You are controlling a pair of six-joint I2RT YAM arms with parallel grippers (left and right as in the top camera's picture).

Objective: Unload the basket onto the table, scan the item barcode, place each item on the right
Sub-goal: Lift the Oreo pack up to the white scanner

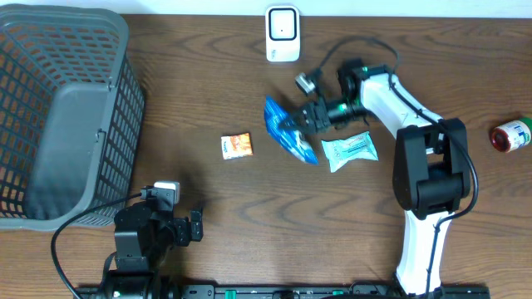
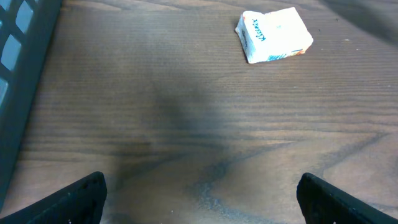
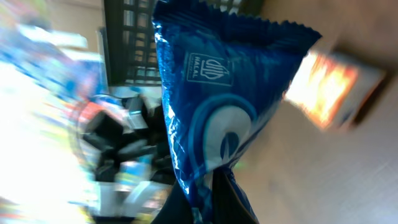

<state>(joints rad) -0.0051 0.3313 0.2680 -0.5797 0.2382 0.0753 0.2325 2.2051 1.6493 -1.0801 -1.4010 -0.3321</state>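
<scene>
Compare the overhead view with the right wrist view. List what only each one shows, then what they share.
Overhead only: the white scanner, the teal packet and the red-capped bottle.
Right wrist only: the halal mark printed on the blue packet.
Shared: that blue packet, pinched by the fingers of the right gripper; the small orange-and-white box, blurred in the wrist view; and the grey basket.
</scene>
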